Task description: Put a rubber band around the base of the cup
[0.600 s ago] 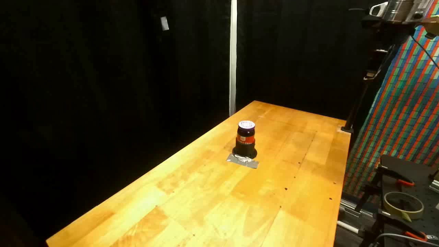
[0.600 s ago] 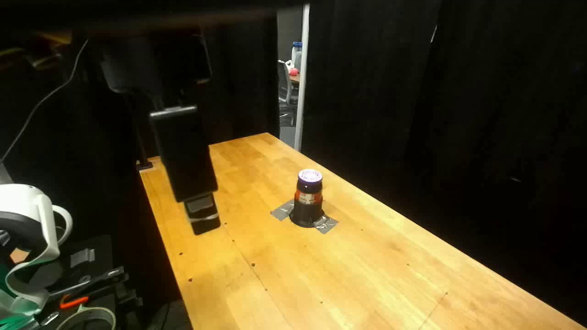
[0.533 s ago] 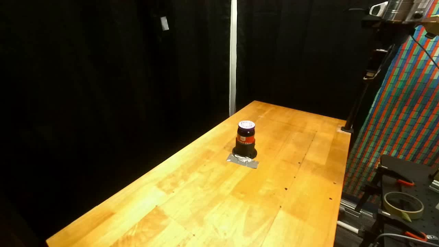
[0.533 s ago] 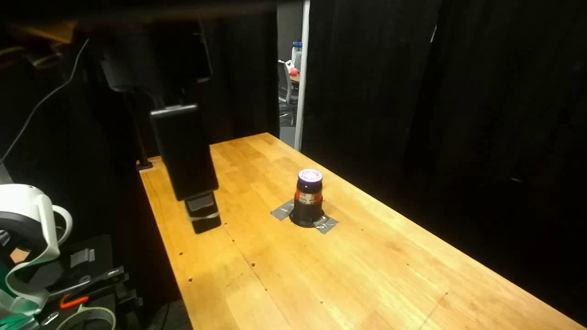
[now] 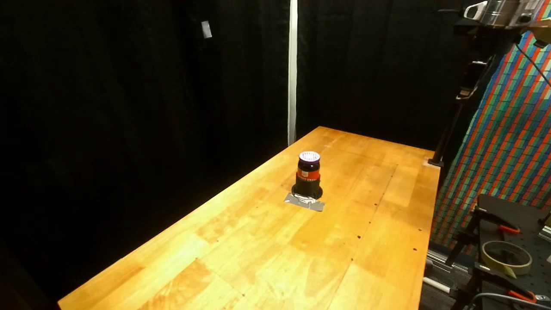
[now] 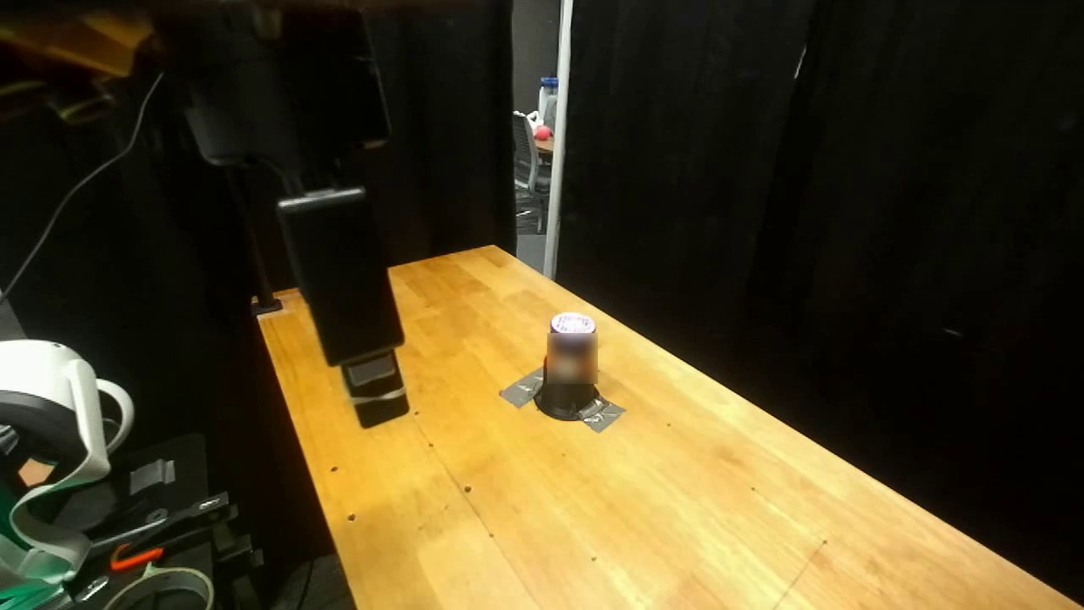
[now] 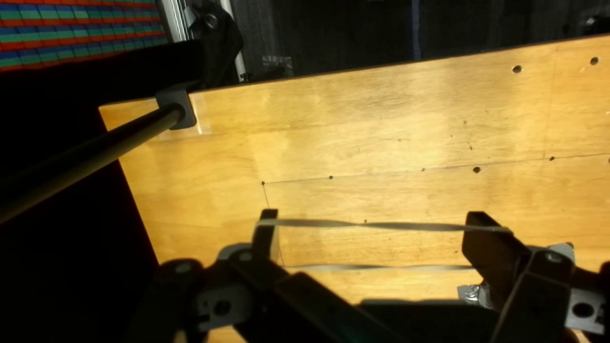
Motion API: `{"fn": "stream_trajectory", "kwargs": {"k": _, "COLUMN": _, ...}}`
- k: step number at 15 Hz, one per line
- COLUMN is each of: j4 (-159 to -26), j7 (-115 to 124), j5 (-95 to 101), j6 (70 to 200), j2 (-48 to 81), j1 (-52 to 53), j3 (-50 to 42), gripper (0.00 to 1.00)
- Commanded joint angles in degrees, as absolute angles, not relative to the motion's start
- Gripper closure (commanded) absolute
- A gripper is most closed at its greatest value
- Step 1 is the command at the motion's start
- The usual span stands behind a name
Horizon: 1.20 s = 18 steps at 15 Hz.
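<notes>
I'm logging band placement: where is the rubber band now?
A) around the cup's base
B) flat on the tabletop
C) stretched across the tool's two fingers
C: in the wrist view, the rubber band runs in two strands between the spread fingers of the tool.

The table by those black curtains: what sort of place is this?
Probably a robotics lab: a gripper holds a stretched band, black curtains hang beyond the table, and a tape roll lies nearby.

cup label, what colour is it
Orange-red with a pale patch; the cup label shows best in an exterior view.
</notes>
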<state>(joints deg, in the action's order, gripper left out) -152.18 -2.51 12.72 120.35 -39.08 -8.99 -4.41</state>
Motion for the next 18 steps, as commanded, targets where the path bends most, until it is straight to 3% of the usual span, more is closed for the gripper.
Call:
{"fn": "stream_trajectory", "kwargs": {"k": 1, "j4": -145.8, "j7": -1.9, "j5": 10.6, "j6": 120.1, "j2": -30.6, "j1": -4.5, "j3": -1.4, "gripper": 0.00}}
{"fn": "stream_trajectory", "kwargs": {"k": 9, "j4": -124.4, "j7": 5.9, "j5": 10.4, "j6": 115.4, "j2": -4.4, "j1": 2.7, "j3": 7.2, "gripper": 0.00}}
{"fn": "stream_trajectory", "kwargs": {"k": 18, "j4": -96.2, "j7": 14.1, "j5": 10.0, "j6": 114.9, "j2": 22.2, "j1": 7.6, "j3": 6.6, "gripper": 0.00}}
